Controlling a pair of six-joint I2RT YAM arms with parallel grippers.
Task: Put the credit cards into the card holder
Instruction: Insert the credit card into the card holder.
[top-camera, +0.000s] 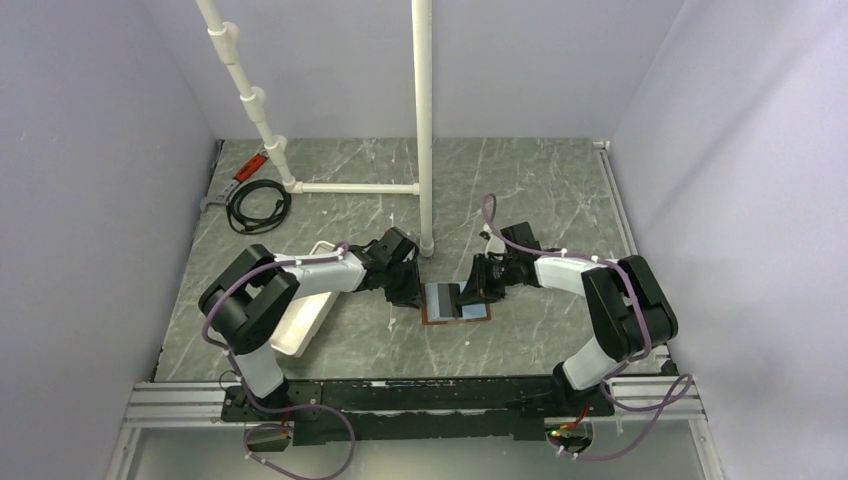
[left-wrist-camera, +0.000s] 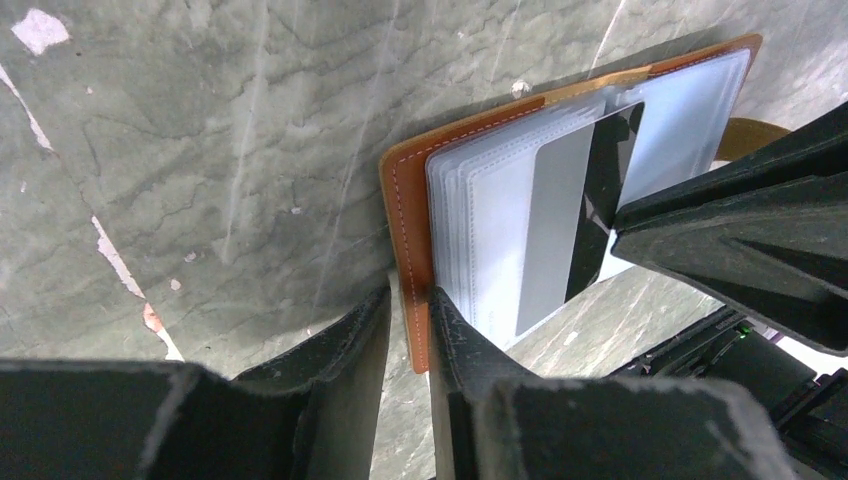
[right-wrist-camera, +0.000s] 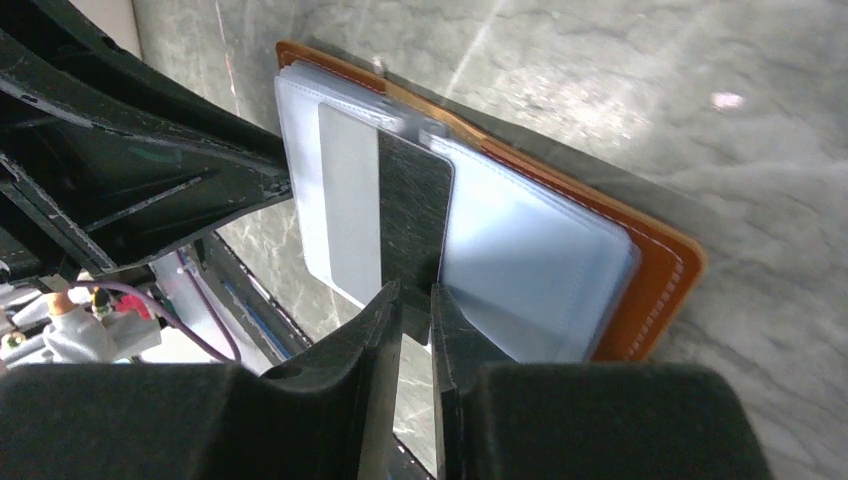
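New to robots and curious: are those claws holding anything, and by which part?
The left gripper pinches the card holder by its brown cover edge. The right gripper pinches a credit card by its near edge.

The top camera sits high behind the arm bases and looks down over the whole tabletop (top-camera: 520, 190) from afar. The left wrist camera peers past the left end effector (left-wrist-camera: 410, 300), very close to the card holder (left-wrist-camera: 405, 200). The right wrist camera, past the right end effector (right-wrist-camera: 415, 290), faces it from the opposite side. All three views share the holder and the grey card (left-wrist-camera: 555, 220).
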